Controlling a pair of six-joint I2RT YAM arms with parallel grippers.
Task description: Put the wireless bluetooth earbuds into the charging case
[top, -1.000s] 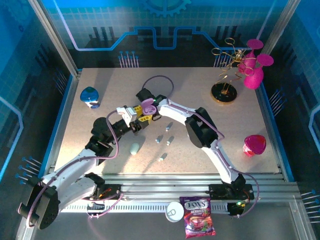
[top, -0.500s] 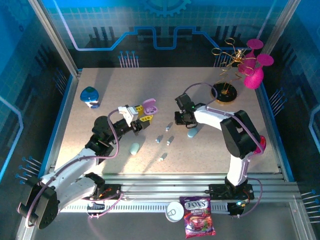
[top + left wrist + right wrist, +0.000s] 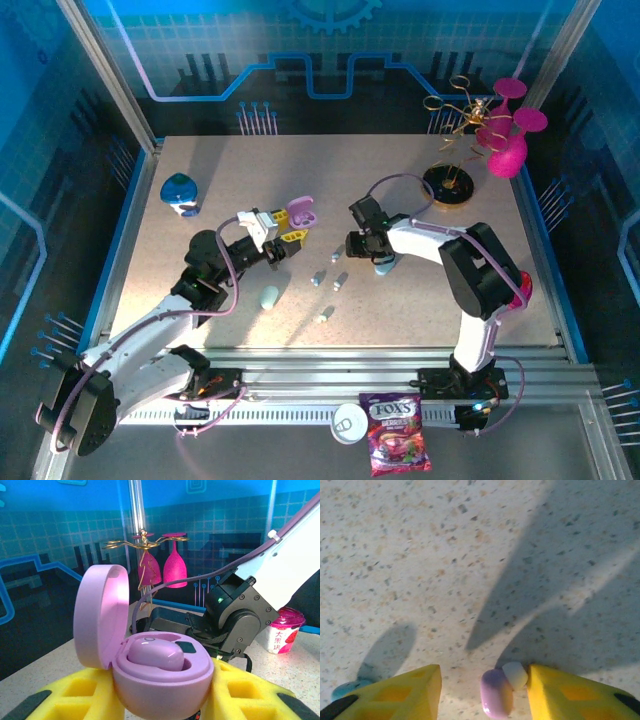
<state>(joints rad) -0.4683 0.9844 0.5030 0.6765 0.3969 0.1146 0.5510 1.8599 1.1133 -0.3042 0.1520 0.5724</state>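
Right wrist view — right gripper (image 3: 484, 681) has moved off the lilac oval case (image 3: 150, 677) and sits open around a tiny purple earbud (image 3: 496, 696) on the speckled table (image 3: 470, 555); left gripper (image 3: 157, 692) hugs the case — next pick.

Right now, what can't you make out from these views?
Left wrist: purple charging case holds a seated earbud; second socket shadowed, unclear whether empty; case base cut by bottom edge.
Right wrist: purple earbud inside right gripper cut by bottom edge; contact with fingers unclear.
Right wrist: teal object mostly hidden behind yellow finger.
Top external: loose earbuds too small to tell orientation.
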